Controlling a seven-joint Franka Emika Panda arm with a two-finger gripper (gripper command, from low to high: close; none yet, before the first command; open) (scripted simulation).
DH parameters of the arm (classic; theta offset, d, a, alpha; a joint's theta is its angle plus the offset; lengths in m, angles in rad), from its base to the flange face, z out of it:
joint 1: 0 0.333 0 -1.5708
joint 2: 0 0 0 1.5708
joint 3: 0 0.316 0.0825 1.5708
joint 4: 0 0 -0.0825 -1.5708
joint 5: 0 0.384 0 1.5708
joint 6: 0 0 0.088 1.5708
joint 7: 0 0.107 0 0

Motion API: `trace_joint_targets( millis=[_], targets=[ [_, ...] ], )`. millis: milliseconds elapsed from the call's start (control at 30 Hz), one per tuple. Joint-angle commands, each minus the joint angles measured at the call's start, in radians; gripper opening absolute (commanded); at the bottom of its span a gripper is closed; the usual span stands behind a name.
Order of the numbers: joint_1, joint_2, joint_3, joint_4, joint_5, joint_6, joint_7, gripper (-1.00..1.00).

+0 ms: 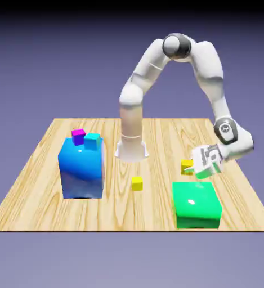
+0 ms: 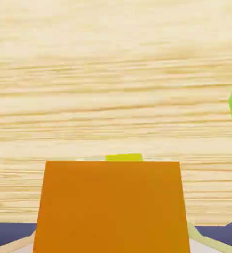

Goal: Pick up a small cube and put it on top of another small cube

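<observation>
In the hand view alone, the orange cube's point(image 2: 112, 207) broad flat face

Glossy white, rounded arm segments point(image 1: 210, 61) with dark grey rings around the joint caps point(image 1: 177, 46), a flared white base point(image 1: 132, 151), and a boxy white claw point(image 1: 193, 169) with dark grey markings

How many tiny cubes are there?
4. The purple cube and light-blue cube are on the big blue block, the yellow cube is on the table, and the orange cube is in the gripper. More could hide behind big blocks.
</observation>
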Motion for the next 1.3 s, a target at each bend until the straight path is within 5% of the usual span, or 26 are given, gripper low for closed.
trace_joint_targets(
  millis=[0, 967, 1167, 1200, 1267],
  targets=[
    [-0.036, -0.021, 0.002, -0.004, -0.015, -0.012, -0.001, -1.0],
    [-1.073, -0.607, 0.054, -0.12, -0.384, -0.374, -0.043, -1.0],
    [-1.112, -0.641, 0.009, -0.271, -0.444, -0.252, -0.004, -1.0],
    [-1.112, -0.641, 0.009, -0.271, -0.444, -0.252, -0.004, 1.0],
    [-1.103, -0.633, 0.02, -0.235, -0.43, -0.281, -0.014, 1.0]
  ],
)
